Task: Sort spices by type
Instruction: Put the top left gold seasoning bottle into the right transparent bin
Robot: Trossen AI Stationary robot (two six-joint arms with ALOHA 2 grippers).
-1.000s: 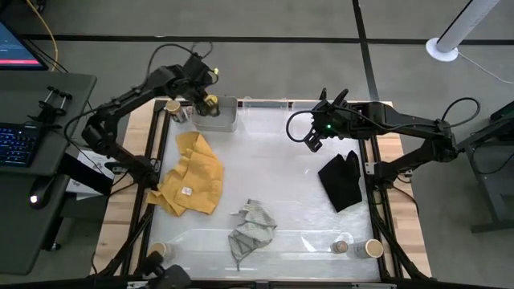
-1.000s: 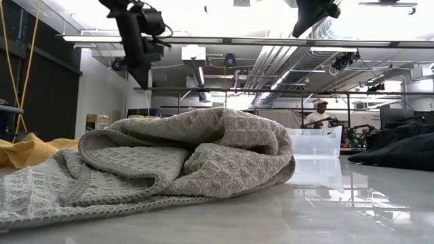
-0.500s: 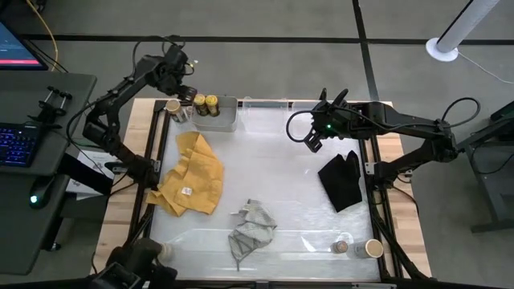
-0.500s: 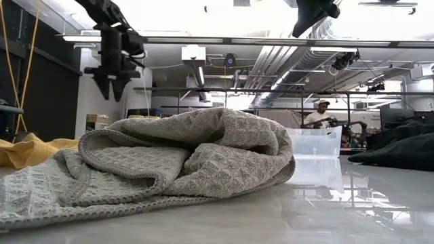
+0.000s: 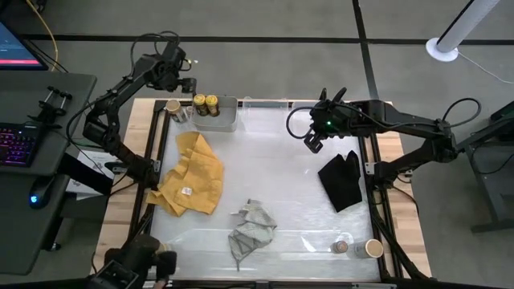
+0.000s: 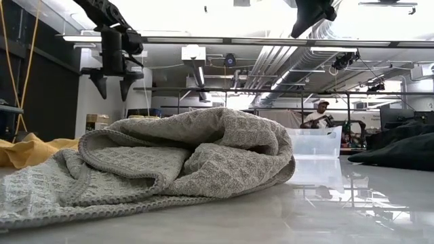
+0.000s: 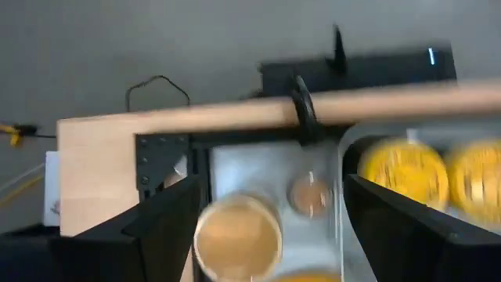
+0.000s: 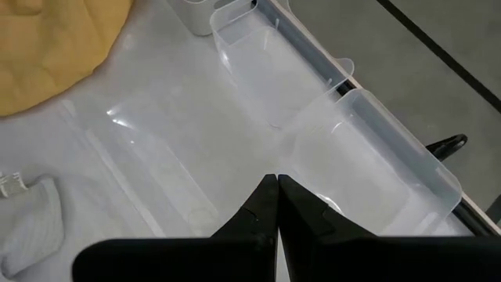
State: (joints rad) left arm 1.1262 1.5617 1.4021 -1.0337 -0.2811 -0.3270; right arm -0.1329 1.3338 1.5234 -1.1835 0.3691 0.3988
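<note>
Two dark spice jars with yellow tops (image 5: 206, 103) stand in the grey bin (image 5: 218, 119) at the far left; the left wrist view shows them as yellow tops (image 7: 403, 172). A tan jar (image 5: 173, 107) and a tiny jar (image 7: 309, 194) stand on the table just left of the bin. My left gripper (image 5: 173, 68) hangs open high above that corner, holding nothing. My right gripper (image 5: 313, 141) hovers shut over the table's far middle. Another tiny jar (image 5: 341, 246) and a tan jar (image 5: 373, 249) stand at the near right.
A yellow cloth (image 5: 193, 172), a grey cloth (image 5: 253, 229) and a black cloth (image 5: 341, 181) lie on the table. Clear bins (image 8: 376, 164) line the far edge. A dark shape (image 5: 136, 261) shows at the near left corner.
My left gripper has opened. The gripper has drawn back toward the table's far left corner, its fingers spreading wider. A dark shape has moved in at the near left corner.
</note>
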